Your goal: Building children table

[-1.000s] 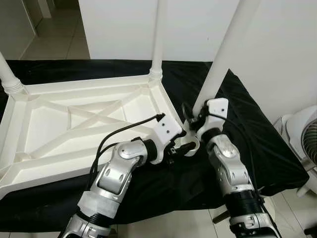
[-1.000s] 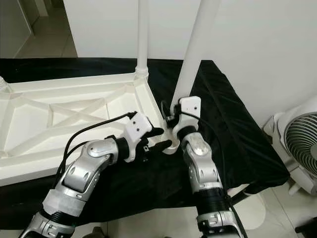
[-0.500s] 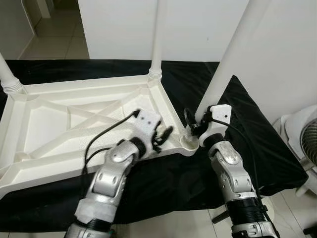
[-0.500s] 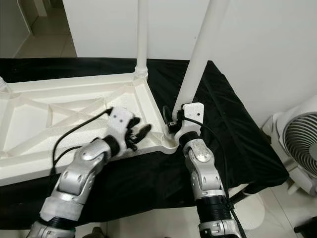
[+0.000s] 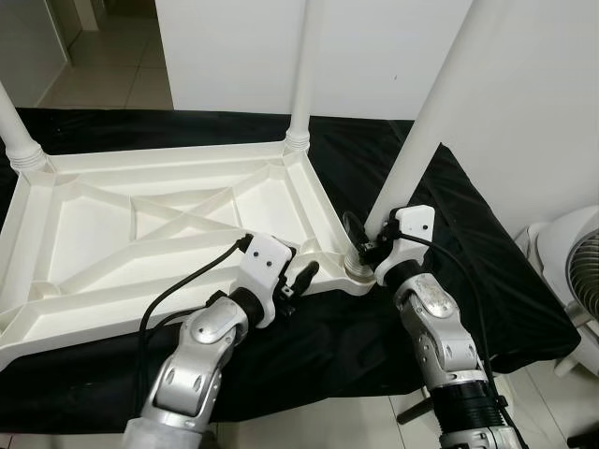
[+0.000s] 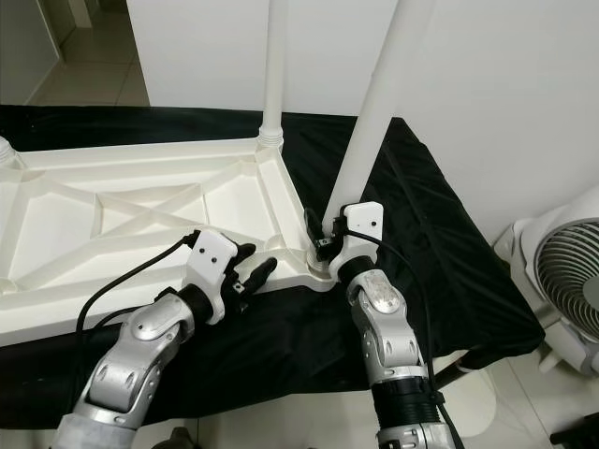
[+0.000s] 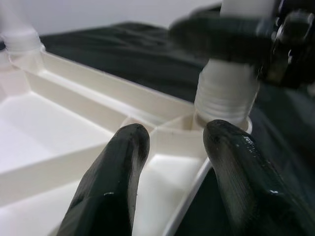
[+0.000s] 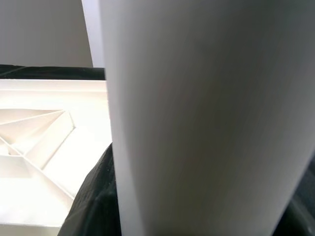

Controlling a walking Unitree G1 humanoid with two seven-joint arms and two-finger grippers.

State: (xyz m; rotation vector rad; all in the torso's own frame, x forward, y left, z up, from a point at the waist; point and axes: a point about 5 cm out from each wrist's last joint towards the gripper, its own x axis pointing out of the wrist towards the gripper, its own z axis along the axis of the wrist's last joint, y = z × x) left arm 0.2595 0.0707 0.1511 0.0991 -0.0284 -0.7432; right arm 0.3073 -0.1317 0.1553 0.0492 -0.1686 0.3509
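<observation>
At the tabletop (image 5: 140,234) corner, the leg (image 5: 426,140) is now seated, clamped by right gripper (image 6: 323,245); left gripper (image 5: 298,279), fingers apart, was withdrawn

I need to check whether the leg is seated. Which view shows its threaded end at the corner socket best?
The left wrist view: the leg's threaded end sits close up in the corner socket. The eye views show it small, partly behind the right end effector. The right wrist view shows just the plain shaft.

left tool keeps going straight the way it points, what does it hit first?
Probably the threaded base of the leg at the tabletop's corner socket, right where the right tool holds it. The left tool is open; depth is unclear.
</observation>
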